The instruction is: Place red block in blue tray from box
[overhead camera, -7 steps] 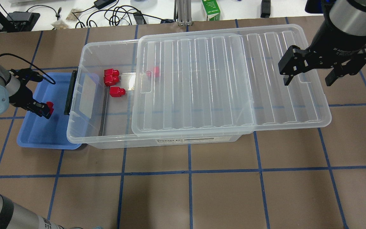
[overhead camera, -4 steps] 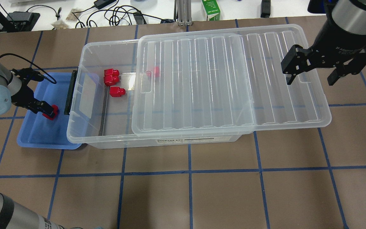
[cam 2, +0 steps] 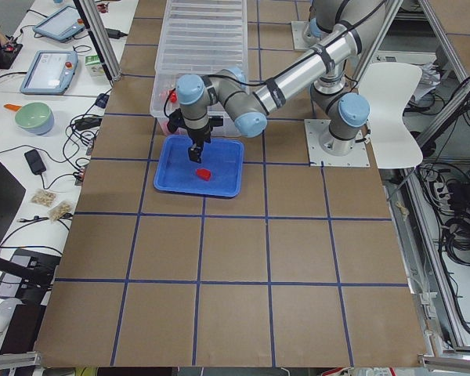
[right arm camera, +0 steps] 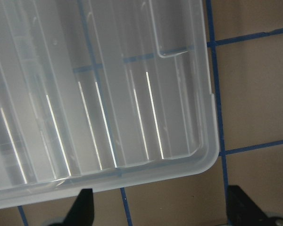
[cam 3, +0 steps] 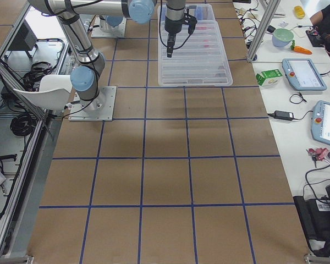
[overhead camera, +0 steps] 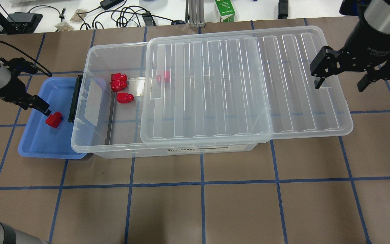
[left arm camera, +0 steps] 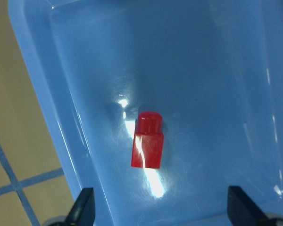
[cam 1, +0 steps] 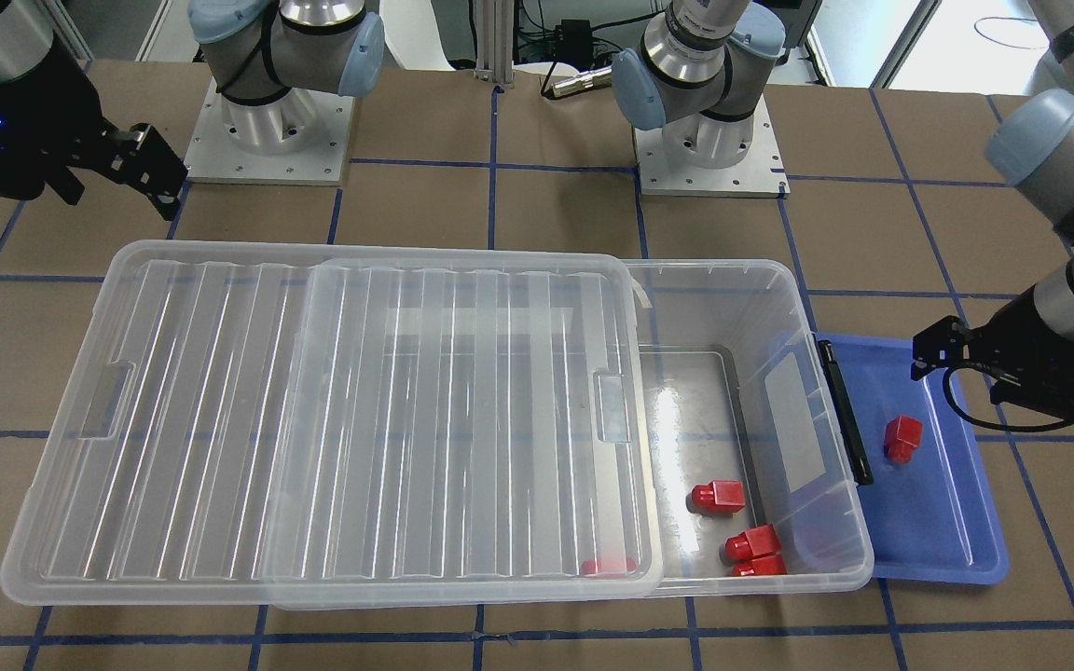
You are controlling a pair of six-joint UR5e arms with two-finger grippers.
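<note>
One red block [overhead camera: 53,119] lies on its side in the blue tray [overhead camera: 46,142], free of any gripper; it also shows in the left wrist view [left arm camera: 148,140] and the front view [cam 1: 901,438]. My left gripper [overhead camera: 42,107] is open and empty, just above and behind the block, its fingertips [left arm camera: 82,209] wide apart. The clear box [overhead camera: 80,135] holds three red blocks [overhead camera: 117,84] in its open end and one more [overhead camera: 165,76] under the lid [overhead camera: 215,88]. My right gripper [overhead camera: 340,84] is open and empty above the lid's right end.
The lid is slid toward my right and overhangs the box's end. The box's black latch [overhead camera: 74,98] faces the tray, which touches the box. A green carton [overhead camera: 224,12] and cables lie on the white bench behind the table.
My left gripper has let go of the red block, which now lies in the tray, and has drawn up and back to the left. My right gripper has drifted a little to the right.
</note>
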